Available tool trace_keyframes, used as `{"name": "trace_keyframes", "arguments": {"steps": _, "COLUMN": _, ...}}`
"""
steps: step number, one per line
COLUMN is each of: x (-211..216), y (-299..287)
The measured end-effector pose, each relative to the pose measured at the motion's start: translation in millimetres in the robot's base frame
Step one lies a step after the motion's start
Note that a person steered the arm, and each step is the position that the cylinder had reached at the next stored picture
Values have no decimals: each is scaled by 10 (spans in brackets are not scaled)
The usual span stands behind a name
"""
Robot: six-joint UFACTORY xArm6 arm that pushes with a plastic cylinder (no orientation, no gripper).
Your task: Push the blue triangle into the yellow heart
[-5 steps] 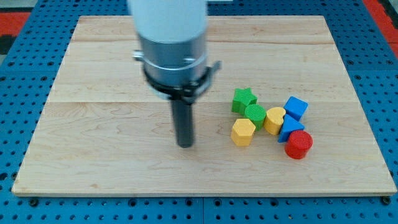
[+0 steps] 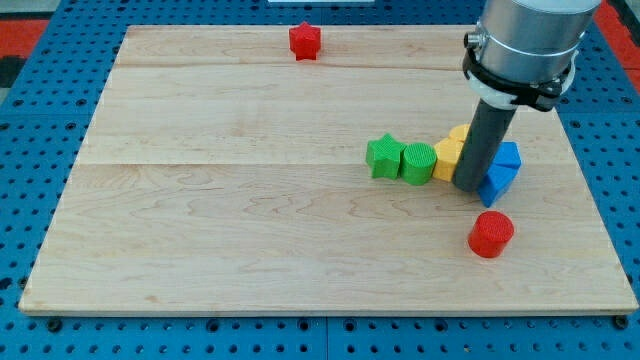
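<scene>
Pale wooden tabletop (image 2: 250, 220) on blue pegboard. Blue triangle (image 2: 497, 184) right of centre, touching my tip (image 2: 467, 186); yellow heart (image 2: 449, 155) partly hidden behind rod. No gripper fitted. Green blocks leftward (image 2: 401, 160); red cylinder (image 2: 491, 234) below.

The board (image 2: 200, 220) carries 2 red blocks: a star (image 2: 305, 40) and a cylinder (image 2: 491, 234). There are 2 green blocks (image 2: 383, 157) (image 2: 417, 162). Yellow (image 2: 449, 157) and blue (image 2: 499, 170) pieces sit partly hidden, but there are 2 of each.
</scene>
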State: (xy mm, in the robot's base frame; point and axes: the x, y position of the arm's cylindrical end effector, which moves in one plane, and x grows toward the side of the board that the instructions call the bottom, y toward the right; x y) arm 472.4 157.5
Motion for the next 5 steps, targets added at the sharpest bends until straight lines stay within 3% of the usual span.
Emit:
{"name": "trace_keyframes", "arguments": {"steps": 1, "x": 36, "y": -707}}
{"name": "trace_keyframes", "arguments": {"steps": 2, "x": 675, "y": -736}}
{"name": "trace_keyframes", "arguments": {"steps": 3, "x": 977, "y": -453}}
{"name": "trace_keyframes", "arguments": {"steps": 4, "x": 1130, "y": 399}}
{"name": "trace_keyframes", "arguments": {"steps": 5, "x": 884, "y": 493}}
